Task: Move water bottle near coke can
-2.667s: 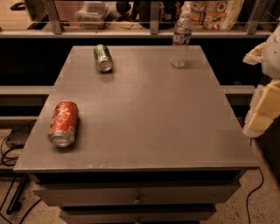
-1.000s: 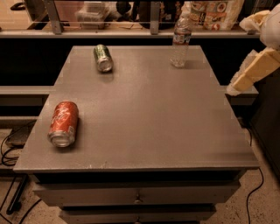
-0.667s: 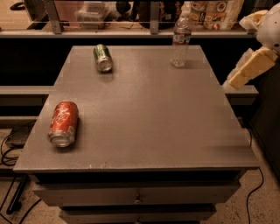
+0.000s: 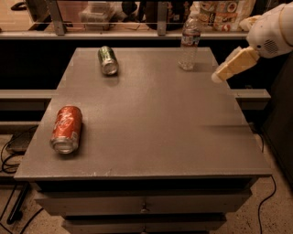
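The water bottle (image 4: 189,44), clear with a white cap and a pale label band, stands upright at the far right corner of the grey table (image 4: 151,114). The coke can (image 4: 67,129), red with white script, lies on its side near the table's front left edge. My gripper (image 4: 219,75) reaches in from the right at the end of a white arm, its cream fingers pointing down-left above the table's right edge. It is to the right of the bottle and slightly nearer, apart from it, and holds nothing.
A green soda can (image 4: 108,60) lies on its side at the far left of the table. A shelf with jars and packages (image 4: 219,9) runs behind the table. Drawers (image 4: 144,203) sit under the tabletop. Cables lie on the floor at left.
My gripper has moved level from beside the table's right edge inward toward the bottle. The bottle and both cans have not moved.
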`<state>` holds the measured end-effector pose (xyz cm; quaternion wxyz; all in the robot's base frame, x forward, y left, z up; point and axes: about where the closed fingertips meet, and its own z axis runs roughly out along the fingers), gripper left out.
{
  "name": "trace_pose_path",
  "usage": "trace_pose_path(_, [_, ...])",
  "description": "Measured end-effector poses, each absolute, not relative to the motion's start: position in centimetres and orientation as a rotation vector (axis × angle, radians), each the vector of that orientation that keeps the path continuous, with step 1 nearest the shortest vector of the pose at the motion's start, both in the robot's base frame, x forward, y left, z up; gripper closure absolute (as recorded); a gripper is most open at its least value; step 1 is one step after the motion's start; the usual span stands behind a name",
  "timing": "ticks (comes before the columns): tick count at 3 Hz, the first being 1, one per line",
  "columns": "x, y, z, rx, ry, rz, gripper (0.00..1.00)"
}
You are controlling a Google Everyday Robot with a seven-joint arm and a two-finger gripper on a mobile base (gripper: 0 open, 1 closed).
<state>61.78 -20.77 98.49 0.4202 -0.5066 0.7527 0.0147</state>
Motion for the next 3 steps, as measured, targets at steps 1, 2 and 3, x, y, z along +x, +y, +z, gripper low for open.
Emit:
trace_pose_path(1, [67.1,-20.7,95.9,-1.145,1.911,0.084,0.0])
trace_pose_path(2, [70.5,-20.4,94.1,-1.082,1.927,0.139,0.0])
trace_pose_path(3, [70.9,-20.4,93.7,-1.076,1.93,0.147,0.0])
